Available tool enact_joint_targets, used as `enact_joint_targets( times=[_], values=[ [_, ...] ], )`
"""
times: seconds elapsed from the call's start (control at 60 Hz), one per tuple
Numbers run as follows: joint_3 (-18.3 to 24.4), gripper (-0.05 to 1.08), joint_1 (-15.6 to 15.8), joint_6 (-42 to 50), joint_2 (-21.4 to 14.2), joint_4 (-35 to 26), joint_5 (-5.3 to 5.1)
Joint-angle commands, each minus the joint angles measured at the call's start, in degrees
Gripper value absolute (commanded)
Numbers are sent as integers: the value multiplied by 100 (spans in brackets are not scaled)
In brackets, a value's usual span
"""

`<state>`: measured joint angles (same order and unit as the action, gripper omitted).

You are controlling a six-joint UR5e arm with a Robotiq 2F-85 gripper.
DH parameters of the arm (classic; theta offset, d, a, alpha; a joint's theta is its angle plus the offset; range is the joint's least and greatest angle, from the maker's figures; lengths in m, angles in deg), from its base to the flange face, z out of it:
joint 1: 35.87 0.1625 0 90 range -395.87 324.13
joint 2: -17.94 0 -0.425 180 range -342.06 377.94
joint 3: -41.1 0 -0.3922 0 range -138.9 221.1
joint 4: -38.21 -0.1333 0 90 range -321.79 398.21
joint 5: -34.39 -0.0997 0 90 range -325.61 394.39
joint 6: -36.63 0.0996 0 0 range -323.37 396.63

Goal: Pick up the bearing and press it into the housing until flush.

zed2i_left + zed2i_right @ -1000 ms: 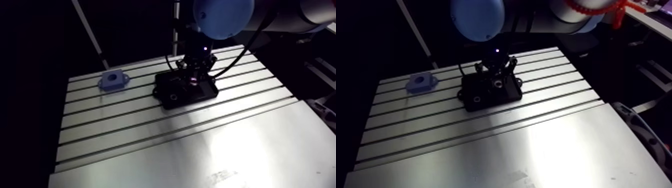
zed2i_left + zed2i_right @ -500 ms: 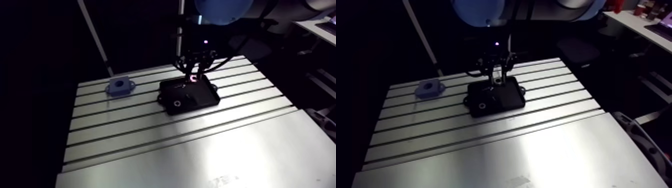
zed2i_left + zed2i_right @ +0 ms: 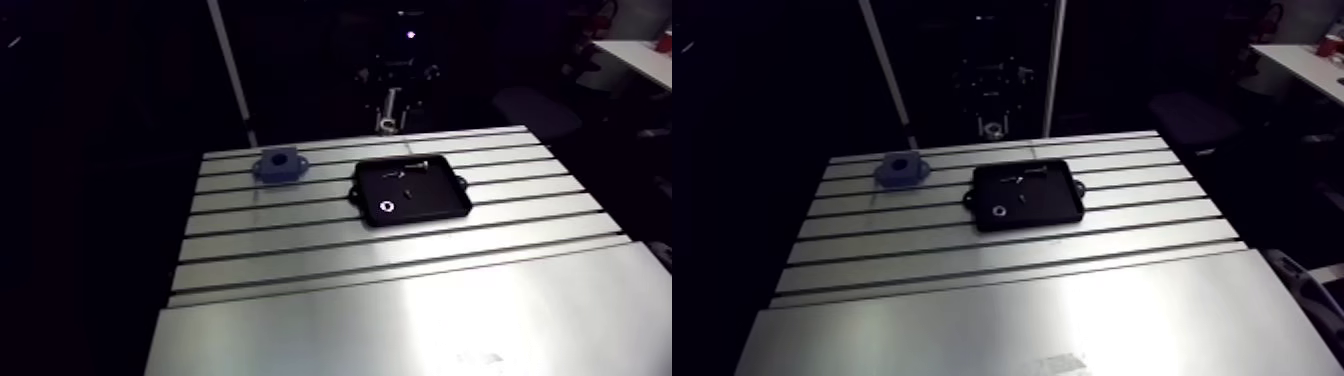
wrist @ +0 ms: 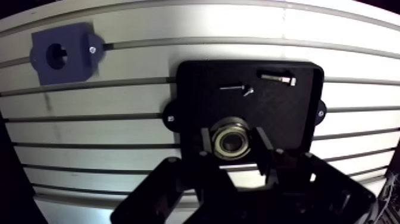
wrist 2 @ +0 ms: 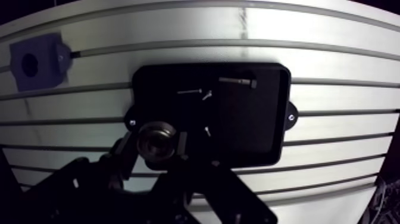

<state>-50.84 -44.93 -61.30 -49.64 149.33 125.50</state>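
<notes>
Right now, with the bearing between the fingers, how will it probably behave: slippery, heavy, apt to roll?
The bearing looks like polished metal, so it is probably stiff, heavy for its size and somewhat slippery in the gripper. It is a round ring, so if released onto the black tray below it would likely roll or bounce.
</notes>
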Motion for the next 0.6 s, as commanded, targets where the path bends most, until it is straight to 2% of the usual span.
enact_joint_targets(
  times=[0.017, 0.317, 0.45, 0.6],
  values=[
    [670, 65, 555, 349, 307, -349, -10],
    [1072, 65, 942, 436, 640, -331, -9],
    [1308, 65, 1253, 437, 839, -323, 33],
    [1375, 65, 1257, 437, 880, -323, -1]
  ],
)
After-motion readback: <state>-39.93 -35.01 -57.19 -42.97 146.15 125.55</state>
